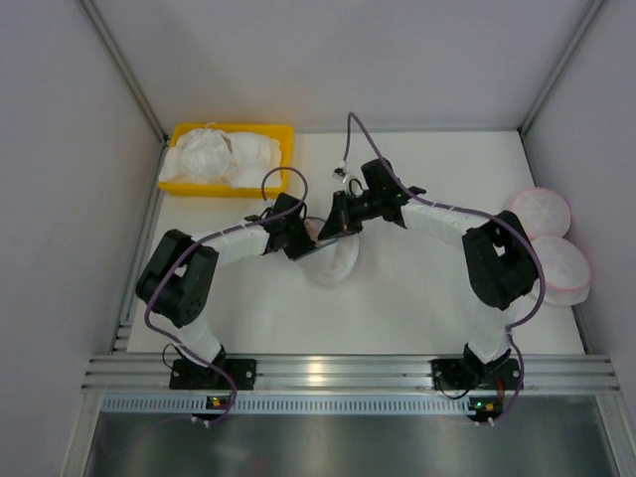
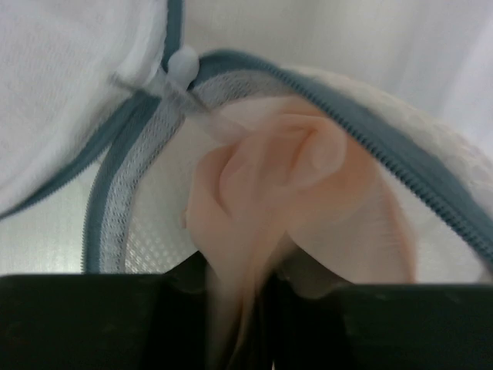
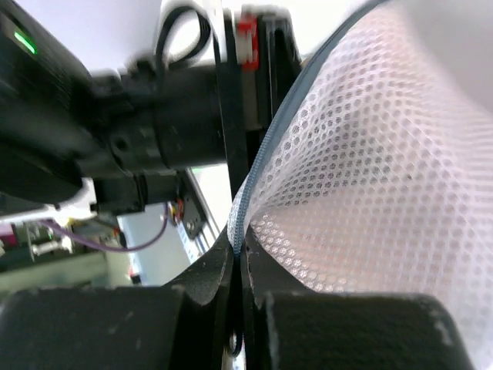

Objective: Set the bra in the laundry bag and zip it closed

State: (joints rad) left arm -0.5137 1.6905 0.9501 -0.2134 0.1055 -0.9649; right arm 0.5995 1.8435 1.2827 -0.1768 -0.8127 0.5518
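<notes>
Table (image 1: 427, 298): white, sitting between grey walls; yellow bin (image 1: 281, 134) of white garments (image 1: 214, 154) is resting at 10 o'clock, two pink-rimmed pouches (image 1: 542, 211) at 3 o'clock.
Laundry bag (image 1: 338, 266): lying at the centre, its grey zipper rim (image 2: 385, 146) gaping open.
Bra (image 2: 293, 177): bunching in the bag's mouth — partly inside.
Left gripper (image 2: 239, 308): pinching the bra's pink fabric between its fingers.
Right gripper (image 3: 239, 258): clamping together on the bag's zipper rim.

Bra blurred, bag cut off

At the left wrist the bra (image 2: 293, 193) smears to a blur low down between the left gripper (image 2: 245, 308) fingers; the laundry bag (image 2: 385, 146) runs off the right edge, and from above both arms hide its mouth.
</notes>
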